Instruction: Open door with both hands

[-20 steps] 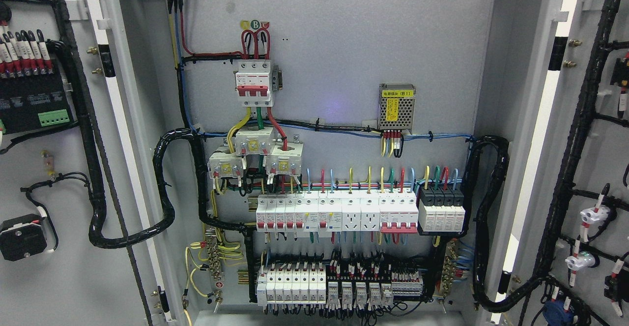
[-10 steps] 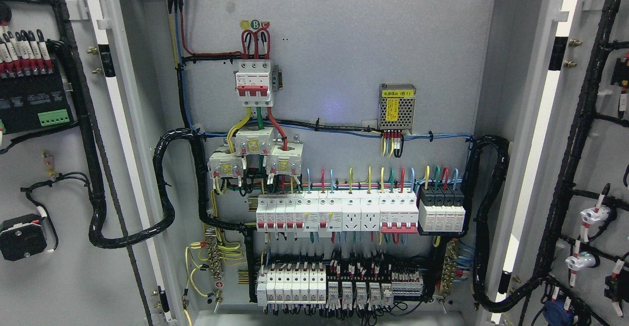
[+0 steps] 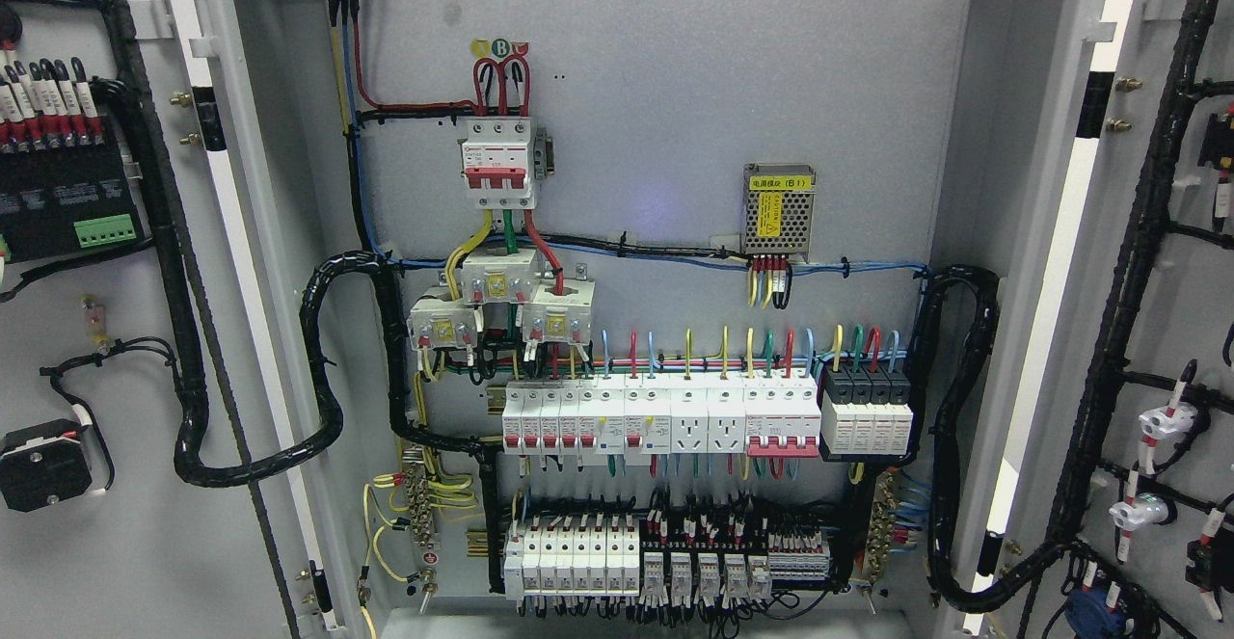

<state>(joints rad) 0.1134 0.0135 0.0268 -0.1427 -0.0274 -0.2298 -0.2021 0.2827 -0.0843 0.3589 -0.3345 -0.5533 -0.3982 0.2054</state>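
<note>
Nothing is shifting since the earlier frames, everything's sitting exactly where it was. Both doors are hanging wide open: the left door (image 3: 116, 543) is swung out on the left side and the right door (image 3: 1171, 311) on the right, each showing its wired inner face. Neither robot hand is showing up in view, so I can't tell what the fingers are doing. Between the doors the cabinet back panel (image 3: 675, 119) is facing the camera, with a red-and-white main breaker (image 3: 498, 163) up top, a small mesh power supply (image 3: 779, 208) to its right, and a row of white breakers (image 3: 660, 417) lower down. Thick black cable looms (image 3: 323, 369) are looping from the cabinet over to each door.
</note>
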